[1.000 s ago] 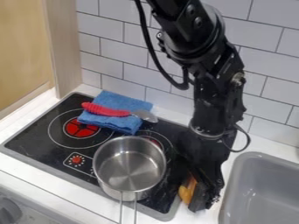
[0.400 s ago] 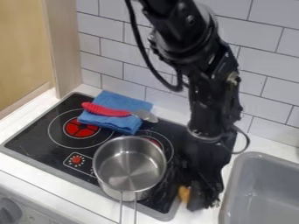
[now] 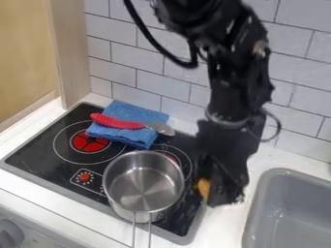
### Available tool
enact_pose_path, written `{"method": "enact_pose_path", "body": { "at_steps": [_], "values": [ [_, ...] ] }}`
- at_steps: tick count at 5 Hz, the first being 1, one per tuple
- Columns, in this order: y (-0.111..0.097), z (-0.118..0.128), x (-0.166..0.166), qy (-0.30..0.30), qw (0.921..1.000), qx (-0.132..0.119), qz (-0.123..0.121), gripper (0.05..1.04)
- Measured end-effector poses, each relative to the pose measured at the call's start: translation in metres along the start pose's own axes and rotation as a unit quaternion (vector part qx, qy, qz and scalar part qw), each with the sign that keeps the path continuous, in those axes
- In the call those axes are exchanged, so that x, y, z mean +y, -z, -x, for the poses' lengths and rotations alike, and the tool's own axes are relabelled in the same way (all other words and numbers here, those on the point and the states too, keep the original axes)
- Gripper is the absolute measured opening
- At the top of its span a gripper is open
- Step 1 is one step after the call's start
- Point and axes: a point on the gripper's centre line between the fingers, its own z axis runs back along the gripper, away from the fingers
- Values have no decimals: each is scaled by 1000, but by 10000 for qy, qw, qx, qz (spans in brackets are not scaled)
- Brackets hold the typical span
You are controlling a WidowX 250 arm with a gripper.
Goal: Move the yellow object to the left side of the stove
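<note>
While black two-finger gripper [image 3: 212, 192] grasps rounded yellow-orange object [image 3: 203, 187] just right of shiny steel pot [image 3: 143, 186], hold should be firm: lift load above pot's rim, carry across, lower gently onto black glass stove [image 3: 42, 156] left of pot, avoiding folded blue cloth [image 3: 132, 138] behind it.

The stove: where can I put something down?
The stove has bare room left of the pot, beside the big red burner. It's crowded behind the pot, with cloth and spoon, and right of it, with the pincer and yellow object.
</note>
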Motion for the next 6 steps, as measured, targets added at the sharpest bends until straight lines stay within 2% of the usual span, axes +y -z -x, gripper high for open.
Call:
{"method": "enact_pose_path", "body": {
  "at_steps": [1, 2, 3, 4, 5, 6],
  "values": [
    [-17, 12, 22, -738, 9971, 108, -163, 526],
    [-16, 50, 54, -1924, 9795, 579, -146, 526],
    [-10, 89, 74, -2751, 9589, 616, 324, 526],
    [-9, 130, 95, -3447, 9352, 468, 660, 526],
    [6, 151, 109, -3738, 9210, 593, 920, 526],
    [28, 157, 142, -3841, 9164, 669, 907, 525]
  ]
}}
